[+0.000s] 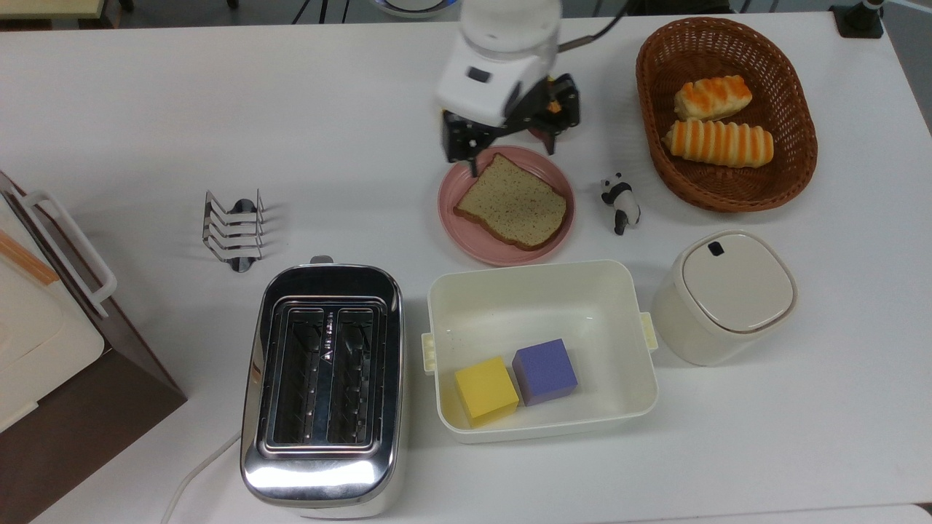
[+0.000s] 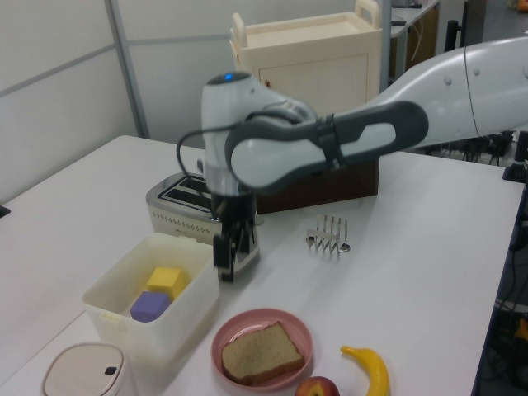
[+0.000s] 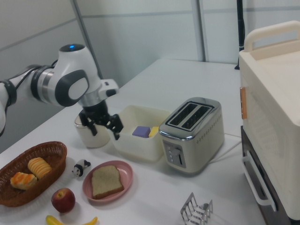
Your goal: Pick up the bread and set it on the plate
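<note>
Speckled tan bread (image 1: pixel 512 201) slice, brown crust, lies flat on the round pink plate (image 1: pixel 456 231). Past the plate's far rim in the top view, gripper (image 1: pixel 510 145) hangs above it, black fingers apart, apparently empty.

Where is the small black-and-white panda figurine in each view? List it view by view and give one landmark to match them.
Top view: the small black-and-white panda figurine stands right of centre, between the round pink plate and the brown wicker basket.
Left view: not in the picture.
Right view: the figurine stands at lower left, again between the plate and the basket.
Shared landmark: the pink plate.
</note>
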